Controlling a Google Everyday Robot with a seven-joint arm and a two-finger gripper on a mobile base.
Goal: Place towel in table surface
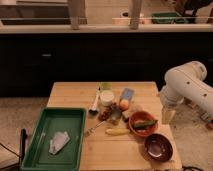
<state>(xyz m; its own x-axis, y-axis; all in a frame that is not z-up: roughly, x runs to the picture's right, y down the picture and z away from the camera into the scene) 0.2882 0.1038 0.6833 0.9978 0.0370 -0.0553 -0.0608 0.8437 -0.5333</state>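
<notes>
A crumpled grey-white towel (59,141) lies inside a green tray (50,113) on the left part of the wooden table (75,91). My white arm comes in from the right. Its gripper (167,116) hangs at the table's right edge, just right of the orange bowl, far from the towel. Nothing shows in the gripper.
The middle of the table holds a white cup (107,96), a blue sponge (127,93), an orange fruit (124,104), a white-handled utensil (95,102), a fork (94,129) and a yellow item (117,132). An orange bowl (142,123) and a dark bowl (158,146) stand at the right. A dark counter runs behind.
</notes>
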